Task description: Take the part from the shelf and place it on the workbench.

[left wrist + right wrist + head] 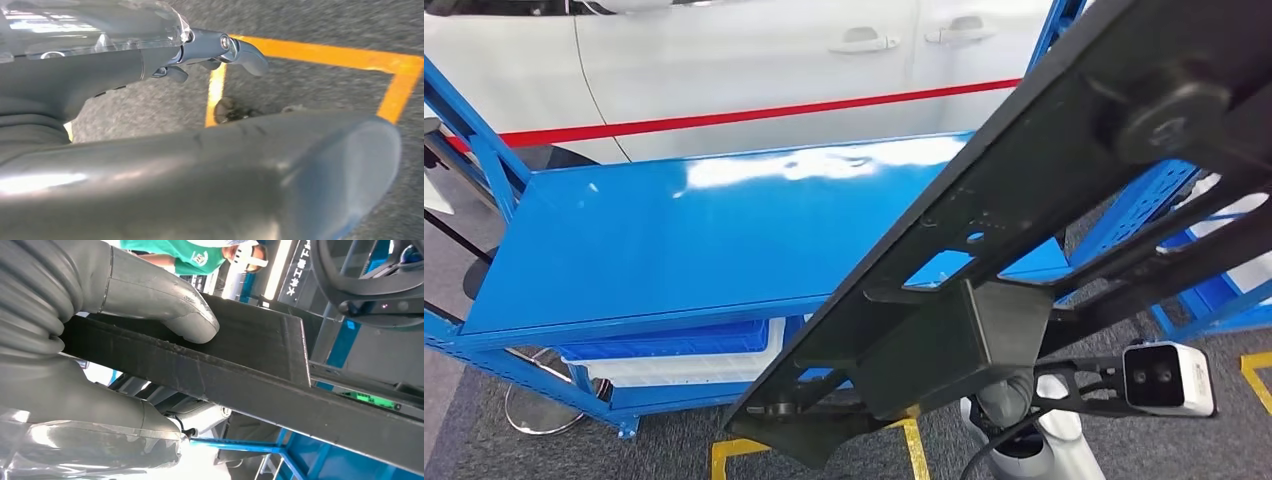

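The head view looks forward and down over the shelf (654, 240), a black part (1024, 190) close across its right half. The left wrist view faces carpet (310, 85), very near. The right wrist view sits tight against the same part (250, 355).

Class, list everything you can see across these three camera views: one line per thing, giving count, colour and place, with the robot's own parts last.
Long frame part: one, black, held slanting in front of the shelf.
Shelf: one, blue, its top board bare, ahead of the robot.
Bins: several, blue and white, on the shelf's lower level.
Car: one, white with a red barrier belt in front of it, behind the shelf.
Floor tape: orange-yellow lines on grey carpet.
Person: one, green top, beyond the part in the right wrist view.
Wrist camera: one, white, low on the right arm.
Left robot hand: grey, holding nothing, above the floor.
Right robot hand: grey, gripping the part.
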`<state>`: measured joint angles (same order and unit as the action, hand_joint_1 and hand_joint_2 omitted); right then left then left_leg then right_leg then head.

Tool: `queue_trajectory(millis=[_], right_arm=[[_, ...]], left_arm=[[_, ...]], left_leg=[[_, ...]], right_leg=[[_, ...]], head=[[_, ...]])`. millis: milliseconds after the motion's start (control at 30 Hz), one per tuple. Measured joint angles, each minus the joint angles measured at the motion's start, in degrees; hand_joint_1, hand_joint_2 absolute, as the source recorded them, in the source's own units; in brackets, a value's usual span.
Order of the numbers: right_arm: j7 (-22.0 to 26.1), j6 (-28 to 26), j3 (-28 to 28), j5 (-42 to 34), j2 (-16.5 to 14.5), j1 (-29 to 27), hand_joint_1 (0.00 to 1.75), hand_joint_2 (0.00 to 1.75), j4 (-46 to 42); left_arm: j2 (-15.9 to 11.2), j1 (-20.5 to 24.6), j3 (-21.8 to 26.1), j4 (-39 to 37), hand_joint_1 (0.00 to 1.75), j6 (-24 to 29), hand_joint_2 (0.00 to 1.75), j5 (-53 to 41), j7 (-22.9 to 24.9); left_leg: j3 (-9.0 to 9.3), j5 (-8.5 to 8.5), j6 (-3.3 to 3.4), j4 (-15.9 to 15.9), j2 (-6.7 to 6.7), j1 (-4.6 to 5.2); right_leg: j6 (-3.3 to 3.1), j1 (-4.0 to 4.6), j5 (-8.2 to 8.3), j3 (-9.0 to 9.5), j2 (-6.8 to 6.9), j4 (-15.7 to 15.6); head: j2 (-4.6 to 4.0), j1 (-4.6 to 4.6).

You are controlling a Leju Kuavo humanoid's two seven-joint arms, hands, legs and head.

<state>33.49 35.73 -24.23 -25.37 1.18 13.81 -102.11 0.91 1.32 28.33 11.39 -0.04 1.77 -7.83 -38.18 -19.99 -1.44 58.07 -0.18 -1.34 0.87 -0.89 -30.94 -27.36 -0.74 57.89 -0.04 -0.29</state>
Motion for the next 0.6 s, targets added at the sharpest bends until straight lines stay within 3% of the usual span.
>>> queue_trajectory(millis=[67, 100, 133, 200, 233, 267, 300, 367, 433, 467, 533, 600], right_arm=[[0.31, -1.34, -0.08, 0.44, 0.74, 0.07, 1.73, 1.75, 0.43], [0.44, -2.09, -0.14, 0.69, 1.03, 0.02, 1.73, 1.75, 0.52], [0.58, -2.89, -0.21, 1.01, 1.29, -0.12, 1.73, 1.75, 0.55], [0.96, -4.23, -0.28, 2.05, 1.86, -0.83, 1.73, 1.75, 0.45], [1.27, -4.70, -0.29, 2.69, 2.23, -1.40, 1.73, 1.75, 0.41], [1.70, -4.96, -0.29, 3.34, 2.69, -2.06, 1.73, 1.75, 0.38], [2.20, -5.09, -0.29, 3.87, 3.18, -2.74, 1.73, 1.75, 0.32], [2.98, -5.11, -0.29, 4.40, 4.09, -3.72, 1.73, 1.75, 0.03], [3.23, -5.11, -0.29, 4.52, 4.69, -4.19, 1.73, 1.75, -0.40], [3.26, -5.11, -0.29, 4.57, 4.92, -4.33, 1.73, 1.75, -0.55], [3.29, -5.11, -0.29, 4.64, 5.31, -4.57, 1.73, 1.75, -0.78], [3.34, -5.16, -0.29, 4.69, 5.72, -4.81, 1.73, 1.75, -0.94]], left_arm=[[0.11, -0.30, 0.13, -0.05, 0.00, 0.27, 0.00, -0.28, 2.03], [0.17, -0.41, 0.16, -0.08, 0.00, 0.38, 0.00, -0.51, 2.93], [0.23, -0.58, 0.19, -0.10, 0.00, 0.48, 0.00, -0.79, 3.64], [0.38, -0.76, 0.20, -0.11, 0.00, 0.61, 0.00, -1.35, 4.60], [0.44, -0.85, 0.20, -0.11, 0.00, 0.68, 0.00, -1.59, 4.85], [0.47, -0.89, 0.20, -0.11, 0.00, 0.68, 0.00, -1.80, 4.99], [0.49, -0.91, 0.20, -0.11, 0.00, 0.64, 0.00, -1.99, 5.04], [0.47, -0.92, 0.20, -0.10, 0.00, 0.47, 0.00, -2.32, 5.03], [0.35, -0.86, 0.20, -0.09, 0.00, 0.43, 0.00, -2.50, 4.99], [0.30, -0.84, 0.20, -0.09, 0.00, 0.42, 0.00, -2.55, 4.97], [0.30, -0.84, 0.20, -0.09, 0.00, 0.38, 0.00, -2.59, 4.92], [0.39, -0.80, 0.20, -0.10, 0.00, 0.33, 0.00, -2.62, 4.90]], left_leg=[[-0.41, 0.05, -0.73, -0.03, -0.08, -0.15], [-0.93, -1.37, -0.95, 0.89, -0.08, -0.24], [-1.71, -3.88, -1.06, 2.98, -0.06, -0.32], [-3.54, -9.97, -1.10, 10.16, -0.02, -0.28], [-4.09, -11.82, -1.08, 13.87, -0.02, -0.24], [-3.93, -12.21, -0.97, 16.32, -0.01, -0.15], [-2.86, -11.44, -0.74, 16.99, -0.01, -0.01], [2.30, -8.80, 0.23, 11.98, -0.05, 0.49], [8.30, -8.94, 1.32, 3.74, -0.04, 1.05], [10.01, -9.54, 1.69, 0.92, -0.04, 1.31], [10.53, -9.59, 2.06, -1.06, -0.01, 1.53], [9.92, -8.31, 2.72, -1.68, 0.28, 1.33]], right_leg=[[-0.99, -0.06, 0.85, -0.85, 0.16, -0.08], [-1.57, -0.11, 1.45, -1.40, 0.31, -0.14], [-2.08, -0.14, 2.12, -2.06, 0.48, -0.23], [-2.66, 0.20, 3.34, -3.59, 0.69, -0.16], [-2.78, 0.45, 3.93, -4.43, 0.78, -0.08], [-2.85, 0.72, 4.50, -5.31, 0.86, 0.04], [-2.90, 0.99, 5.03, -6.17, 0.94, 0.21], [-2.92, 1.39, 5.85, -7.57, 0.99, 0.63], [-2.71, 1.69, 6.55, -8.46, 0.98, 1.00], [-2.47, 1.64, 6.95, -8.69, 0.99, 1.06], [-1.77, 1.42, 7.80, -8.92, 1.02, 0.94], [-1.06, 1.24, 6.73, -9.39, 0.86, 1.66]], head=[[0.00, 0.04], [0.00, 0.03], [0.00, 0.01], [0.00, -0.03], [0.00, -0.04], [0.00, -0.03], [0.00, -0.04], [0.00, -0.04], [0.00, -0.01], [0.00, 0.01], [0.00, 0.02], [0.00, 0.03]])
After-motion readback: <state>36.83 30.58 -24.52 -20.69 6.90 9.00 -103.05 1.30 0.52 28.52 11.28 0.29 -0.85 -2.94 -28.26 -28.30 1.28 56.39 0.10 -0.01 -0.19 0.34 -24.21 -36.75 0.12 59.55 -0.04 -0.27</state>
